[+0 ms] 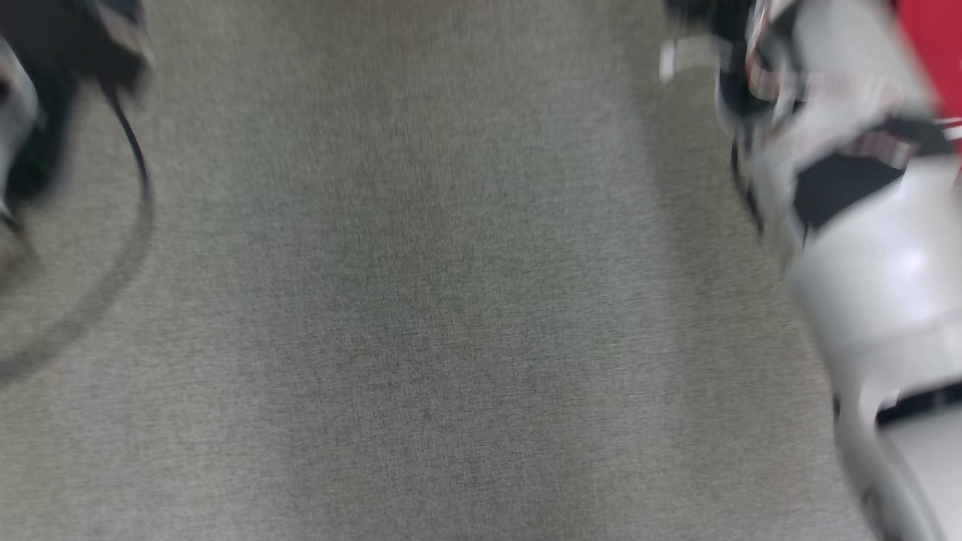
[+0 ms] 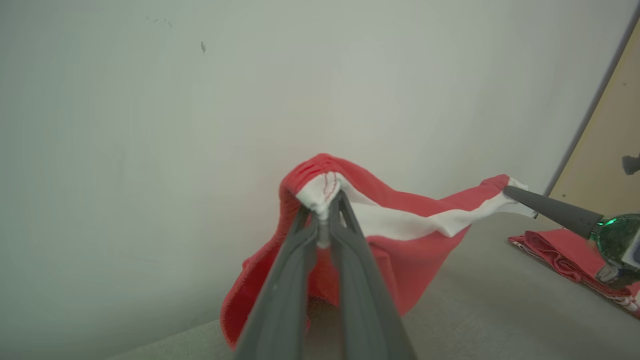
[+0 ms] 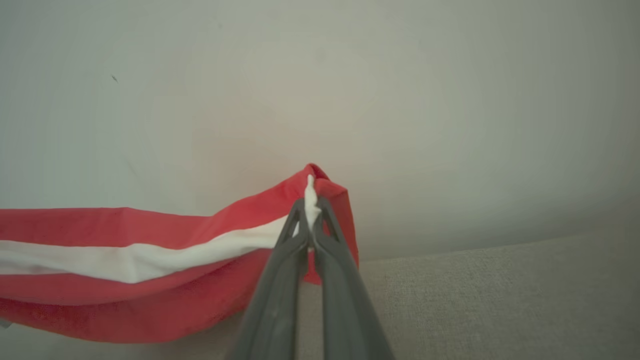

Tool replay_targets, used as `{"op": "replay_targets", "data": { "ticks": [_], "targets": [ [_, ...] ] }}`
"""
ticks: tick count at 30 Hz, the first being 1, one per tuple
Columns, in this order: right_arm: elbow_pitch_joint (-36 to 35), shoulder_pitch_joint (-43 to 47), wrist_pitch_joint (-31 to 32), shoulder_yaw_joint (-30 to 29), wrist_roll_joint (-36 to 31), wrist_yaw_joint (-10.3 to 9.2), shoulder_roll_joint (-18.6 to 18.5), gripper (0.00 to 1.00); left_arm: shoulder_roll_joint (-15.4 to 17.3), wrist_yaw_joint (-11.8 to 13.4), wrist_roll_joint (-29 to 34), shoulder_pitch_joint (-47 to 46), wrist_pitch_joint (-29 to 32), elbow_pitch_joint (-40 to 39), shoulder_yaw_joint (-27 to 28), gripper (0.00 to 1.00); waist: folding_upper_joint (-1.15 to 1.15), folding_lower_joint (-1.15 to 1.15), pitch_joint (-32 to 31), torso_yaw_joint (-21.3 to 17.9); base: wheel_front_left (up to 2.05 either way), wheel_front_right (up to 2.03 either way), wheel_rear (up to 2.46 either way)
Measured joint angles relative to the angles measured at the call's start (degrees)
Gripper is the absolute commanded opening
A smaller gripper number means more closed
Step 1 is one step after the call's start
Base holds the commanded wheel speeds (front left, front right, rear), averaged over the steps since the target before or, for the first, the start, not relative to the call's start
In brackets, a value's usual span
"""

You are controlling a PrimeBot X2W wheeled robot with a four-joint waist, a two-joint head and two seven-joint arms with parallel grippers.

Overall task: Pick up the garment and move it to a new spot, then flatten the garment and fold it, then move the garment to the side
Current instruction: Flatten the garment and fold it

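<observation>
The garment [image 2: 410,255] is red cloth with a white band, held up in the air and stretched between both grippers above a grey cloth surface [image 2: 490,310]. In the left wrist view my left gripper [image 2: 324,202] is shut on one bunched end of the white band. My right gripper [image 2: 507,190] pinches the far end at the right. In the right wrist view the right gripper [image 3: 310,207] is shut on a white fold, and the garment [image 3: 125,240] sags away to the left.
Another red cloth pile [image 2: 560,252] lies on the surface at the right. A pale wall [image 2: 200,100] stands behind. The blurred head view shows the grey surface [image 1: 421,300], a white forearm [image 1: 864,255], a dark cable [image 1: 139,165] and red cloth [image 1: 932,45].
</observation>
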Motion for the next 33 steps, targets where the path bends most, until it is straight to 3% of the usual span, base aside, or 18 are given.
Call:
{"op": "replay_targets", "data": {
  "ticks": [6, 13, 21, 27, 33],
  "targets": [
    [-8.6, 16.0, 0.1, 2.0, 2.8, 0.00, -2.2, 0.00, -2.1, 2.4, 5.9, 21.4, 0.0, -8.9, 9.1, 0.00, 0.00, -0.01, -5.3, -0.3, 0.00, 0.00, 0.00],
    [-19.5, 34.4, 2.5, 1.9, 5.0, 0.00, -4.4, 0.00, -6.0, 3.7, 11.0, 40.8, 0.0, -15.0, 15.4, 0.00, 0.00, -0.01, -11.3, -0.5, 0.00, 0.00, 0.00],
    [-30.7, 54.9, 5.9, -4.4, 4.1, 0.01, -5.8, 0.00, -9.3, 2.7, 16.6, 56.1, 0.0, -16.1, 16.3, 0.00, -0.01, 0.00, -17.0, 0.3, 0.00, 0.00, 0.00],
    [-41.5, 72.4, 10.6, -11.3, 0.7, 0.01, -3.1, 0.00, -12.4, 2.0, 19.6, 66.5, 0.0, -15.6, 18.8, 0.00, -0.01, 0.00, -21.1, 1.5, 0.00, 0.00, 0.00],
    [-50.0, 85.2, 14.4, -15.4, -0.4, 0.02, 0.1, 0.00, -13.2, 1.2, 24.3, 72.5, 0.0, -14.5, 20.0, 0.00, -0.01, 0.00, -24.0, 2.8, 0.00, 0.00, 0.00]
  ]
}}
